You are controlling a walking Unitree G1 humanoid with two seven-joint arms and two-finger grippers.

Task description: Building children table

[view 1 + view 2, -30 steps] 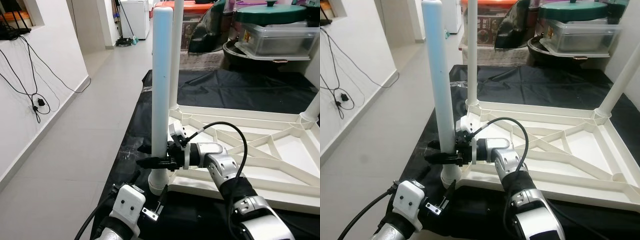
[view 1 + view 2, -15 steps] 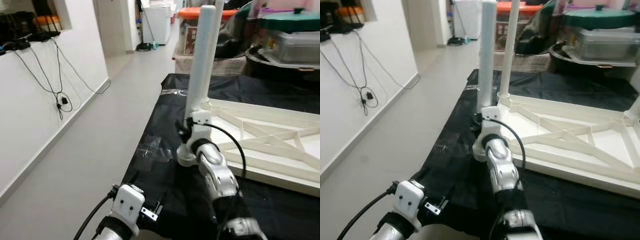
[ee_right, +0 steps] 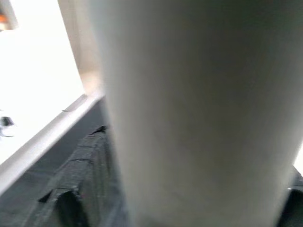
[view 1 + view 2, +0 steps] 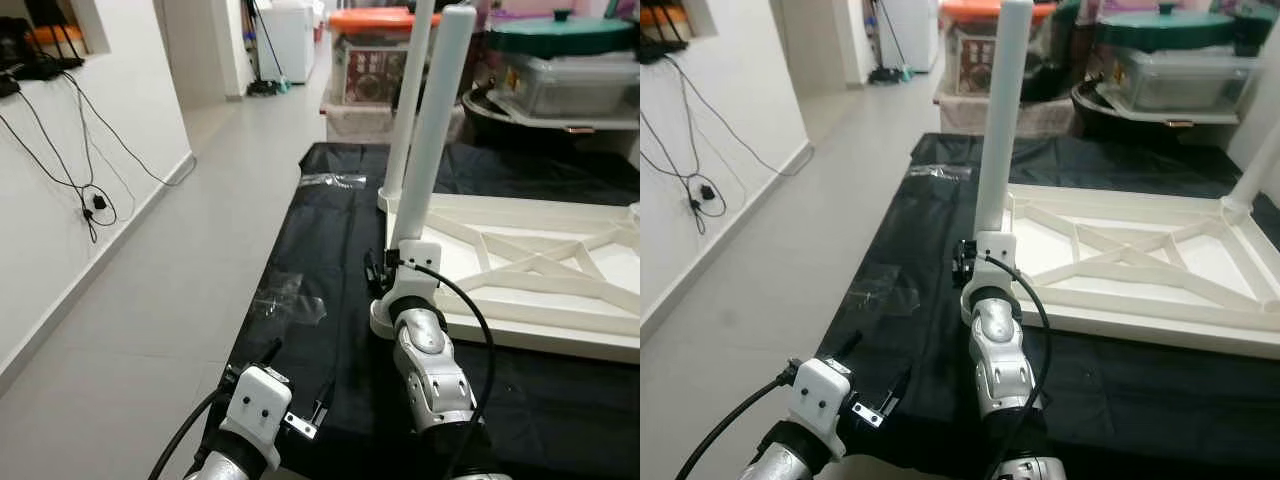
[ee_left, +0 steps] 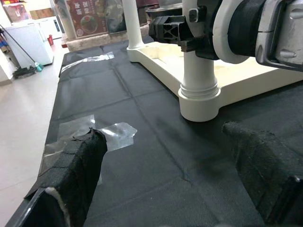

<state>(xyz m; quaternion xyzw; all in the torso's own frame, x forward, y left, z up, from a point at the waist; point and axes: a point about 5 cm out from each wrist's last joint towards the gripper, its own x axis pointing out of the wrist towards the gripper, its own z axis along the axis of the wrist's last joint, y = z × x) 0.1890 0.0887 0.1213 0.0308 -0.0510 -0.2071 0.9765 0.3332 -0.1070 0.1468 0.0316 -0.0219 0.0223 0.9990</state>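
Both head eyes look forward and down; the left wrist view sits low, sharing the white plastic table leg [image 5: 199, 71]; the right wrist view, seemingly pressed against it, is blurred.

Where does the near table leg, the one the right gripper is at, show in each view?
Left eye: near table leg, centre-right, upright.
Right eye, centre.
Left wrist: its lower end and socket, centre-right.
Right wrist, close and blurred.
Shared landmark: the black cloth beneath it.

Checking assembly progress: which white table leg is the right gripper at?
The near-corner leg, closest to the robot; right gripper is at its base. The other legs stand farther back.
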